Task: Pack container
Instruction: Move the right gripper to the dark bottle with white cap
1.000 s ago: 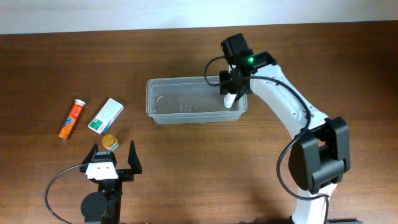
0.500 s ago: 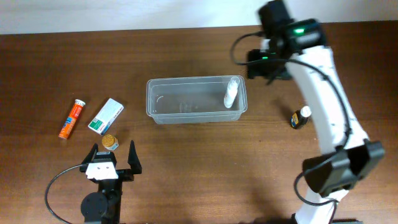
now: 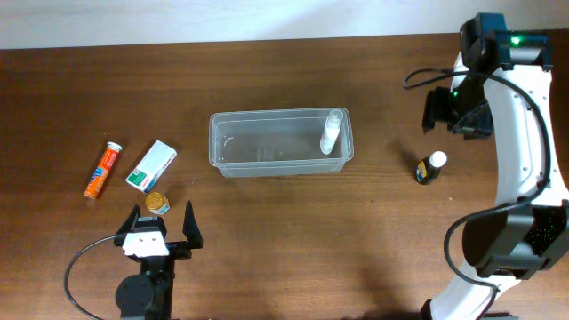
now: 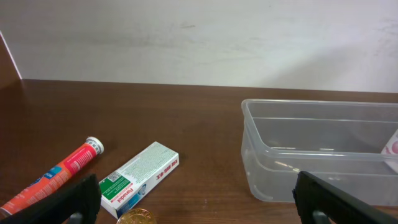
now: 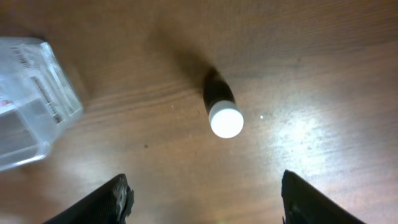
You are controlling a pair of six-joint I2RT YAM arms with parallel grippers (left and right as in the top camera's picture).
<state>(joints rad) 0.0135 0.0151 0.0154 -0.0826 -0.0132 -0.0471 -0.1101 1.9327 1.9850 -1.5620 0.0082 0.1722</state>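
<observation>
The right jaws stand wide open and hold nothing. In the right wrist view the small dark bottle [image 5: 222,111] stands upright on the counter [image 5: 311,74] at 12 o'clock from them, centred on their gap. The container [image 3: 281,142] lies mid-counter, long axis from 9 to 3 o'clock, at 9 o'clock from this bottle; a white bottle [image 3: 331,132] leans in its 3 o'clock end. The right arm [image 3: 520,133] is clearly nearer; the left jaws, open and empty, rest at 7 o'clock of the container.
</observation>
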